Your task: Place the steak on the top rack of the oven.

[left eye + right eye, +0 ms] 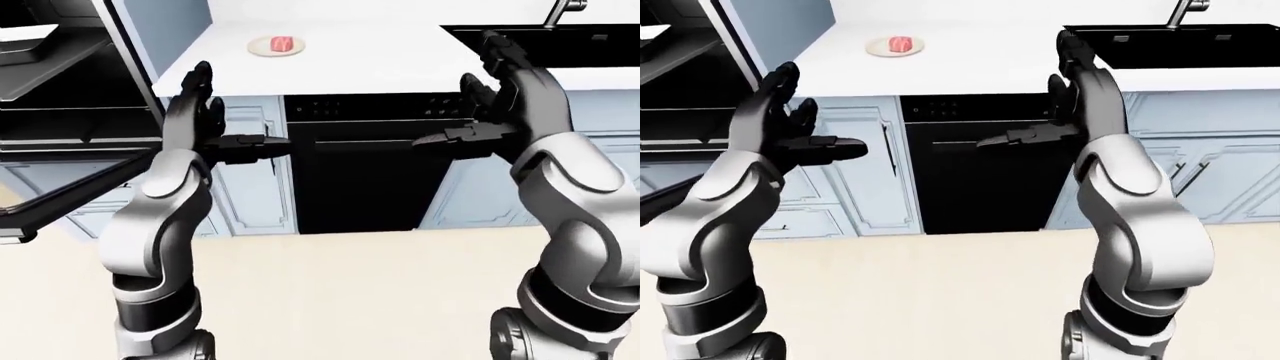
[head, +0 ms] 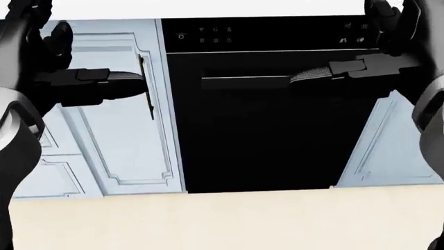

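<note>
The pink steak (image 1: 281,44) lies on a small plate (image 1: 262,50) on the white counter (image 1: 380,64), near the top of the left-eye view. The oven (image 1: 60,90) stands open at the left, with its door (image 1: 75,187) hanging down and dark racks inside. My left hand (image 1: 215,124) is open and empty, raised below the counter edge, well short of the steak. My right hand (image 1: 480,112) is open and empty, raised at the right in line with the dishwasher's top.
A black dishwasher (image 1: 355,172) sits under the counter between pale blue cabinet doors (image 1: 250,187). A black sink (image 1: 1180,45) with a faucet is set in the counter at the upper right. Beige floor (image 1: 350,292) fills the bottom.
</note>
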Controlling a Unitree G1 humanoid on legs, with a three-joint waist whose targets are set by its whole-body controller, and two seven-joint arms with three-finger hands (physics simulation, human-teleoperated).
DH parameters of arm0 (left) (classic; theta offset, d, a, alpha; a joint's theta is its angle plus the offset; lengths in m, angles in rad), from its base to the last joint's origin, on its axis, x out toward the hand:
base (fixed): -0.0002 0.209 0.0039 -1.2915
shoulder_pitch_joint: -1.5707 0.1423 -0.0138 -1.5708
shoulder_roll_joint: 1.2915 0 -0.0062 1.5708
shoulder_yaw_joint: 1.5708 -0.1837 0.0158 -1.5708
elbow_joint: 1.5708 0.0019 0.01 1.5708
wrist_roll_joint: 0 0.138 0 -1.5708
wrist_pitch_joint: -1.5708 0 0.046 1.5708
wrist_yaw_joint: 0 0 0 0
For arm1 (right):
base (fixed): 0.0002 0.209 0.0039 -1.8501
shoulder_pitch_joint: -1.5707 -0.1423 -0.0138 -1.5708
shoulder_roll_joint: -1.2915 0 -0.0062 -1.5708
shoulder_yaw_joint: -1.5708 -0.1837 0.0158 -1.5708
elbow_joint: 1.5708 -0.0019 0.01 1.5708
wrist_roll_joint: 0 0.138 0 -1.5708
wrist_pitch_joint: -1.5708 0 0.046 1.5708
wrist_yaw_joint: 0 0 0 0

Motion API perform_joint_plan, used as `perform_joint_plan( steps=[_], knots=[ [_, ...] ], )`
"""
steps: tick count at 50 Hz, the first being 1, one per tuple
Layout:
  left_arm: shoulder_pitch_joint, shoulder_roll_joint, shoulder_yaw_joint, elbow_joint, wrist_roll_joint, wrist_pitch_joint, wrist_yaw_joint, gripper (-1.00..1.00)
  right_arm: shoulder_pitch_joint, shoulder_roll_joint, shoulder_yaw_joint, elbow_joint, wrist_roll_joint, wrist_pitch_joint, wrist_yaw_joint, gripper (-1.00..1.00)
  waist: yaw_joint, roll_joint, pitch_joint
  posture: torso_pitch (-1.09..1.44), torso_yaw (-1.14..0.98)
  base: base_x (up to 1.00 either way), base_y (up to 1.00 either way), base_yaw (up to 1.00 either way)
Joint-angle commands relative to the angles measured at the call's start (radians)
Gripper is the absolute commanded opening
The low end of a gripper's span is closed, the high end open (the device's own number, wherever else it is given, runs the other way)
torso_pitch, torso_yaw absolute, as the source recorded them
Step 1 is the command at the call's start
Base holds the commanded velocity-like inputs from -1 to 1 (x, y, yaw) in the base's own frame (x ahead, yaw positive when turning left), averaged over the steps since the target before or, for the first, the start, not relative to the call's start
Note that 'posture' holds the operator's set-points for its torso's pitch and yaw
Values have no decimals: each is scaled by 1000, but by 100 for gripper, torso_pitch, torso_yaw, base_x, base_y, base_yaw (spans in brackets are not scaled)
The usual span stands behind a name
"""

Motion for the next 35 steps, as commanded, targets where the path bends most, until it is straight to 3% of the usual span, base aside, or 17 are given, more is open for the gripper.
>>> perform_joint_plan(
  steps=[1, 9, 10, 21, 28, 33, 35],
  knots=[
    [-16, 6, 3, -28, -2, -24, -2, 100, -26, -13, -7, -21, 7, -18, -4, 100, 1, -2, -21, 0, 0, 0, 0, 0],
    [-22, 28, 30, -54, -26, 9, 1, 100, -76, -36, -8, -10, 24, 9, -20, 100, -2, 1, -15, 0, 0, 3, 0, 0],
    [-23, 27, 28, -53, -28, 9, 3, 100, -76, -37, -8, -10, 25, 10, -21, 100, -3, 4, -38, 0, 0, 5, 0, 0],
    [-73, 40, 29, -38, -47, 32, 19, 100, -88, -42, -5, -1, 31, 17, -28, 100, -6, 4, -18, 0, 0, 10, 0, 0],
    [-93, 56, 34, -35, -62, 42, 25, 100, -96, -40, 1, 5, 30, 16, -33, 100, -9, 36, -15, 0, 0, 15, 0, 0],
    [-112, 63, 39, -53, -70, 70, 44, 100, -91, -40, -4, -5, 34, 19, -30, 100, -2, 34, -17, 0, 0, 15, 0, 0],
    [-116, 64, 35, -49, -70, 68, 46, 100, -94, -46, -11, -11, 38, 29, -28, 100, 2, 21, -21, 0, 0, 15, 0, 0]
  ],
)
